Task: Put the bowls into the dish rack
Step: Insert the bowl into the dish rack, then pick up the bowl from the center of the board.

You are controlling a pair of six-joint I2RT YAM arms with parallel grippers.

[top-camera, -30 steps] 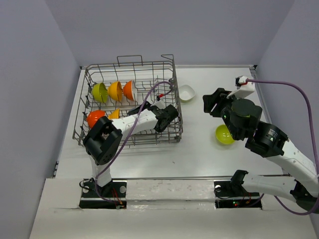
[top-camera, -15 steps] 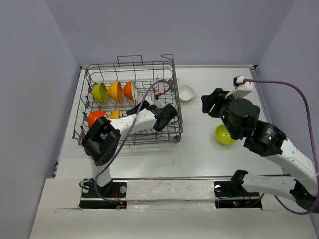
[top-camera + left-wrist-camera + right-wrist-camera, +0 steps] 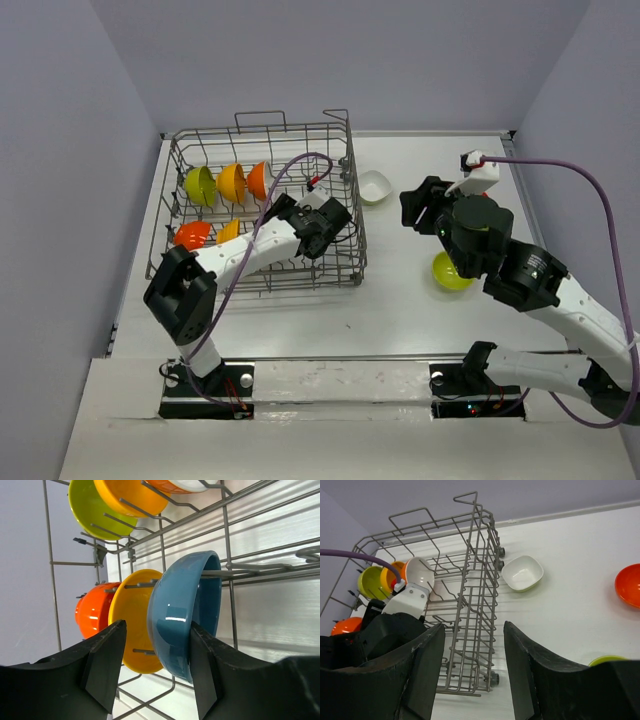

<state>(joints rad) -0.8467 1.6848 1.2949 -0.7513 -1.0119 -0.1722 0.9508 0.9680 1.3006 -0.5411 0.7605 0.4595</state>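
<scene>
My left gripper (image 3: 156,625) is down inside the dish rack (image 3: 300,128), jaws apart, not pinching anything. The blue bowl (image 3: 185,610) stands on edge in the near row of tines, right between my fingers. My left finger (image 3: 105,665) shows a clear gap to it. The right one overlaps its lower edge in the wrist view; can't tell if it touches. Same row, going left: near yellow bowl (image 3: 131,620), then racked red-orange bowl (image 3: 92,615). The far row holds the racked green bowl (image 3: 200,185), far yellow bowl (image 3: 232,183) and an orange-and-white bowl (image 3: 260,180), all on edge. The blue one looks seated, so I judge that placement done. The left arm only needs to back straight out, clear of the tines.

My right gripper (image 3: 473,626) hangs over the table (image 3: 400,310), jaws half open, nothing in them. The loose bowls are all on its side:
- The white bowl (image 3: 374,186) sits mouth up, just beside the rack's right wall, ahead and left of my right fingers.
- The loose green bowl (image 3: 448,274) is partly under the right arm.
- The loose red-orange bowl (image 3: 629,585) is off to the right, seen only from the right wrist.

The right arm is nearer to all three; the left is boxed in by wire. The white bowl is square with rounded corners, so the grip goes over the rim, lined up with a side. Risk: the rack wall is close, so a finger may snag the wire.
</scene>
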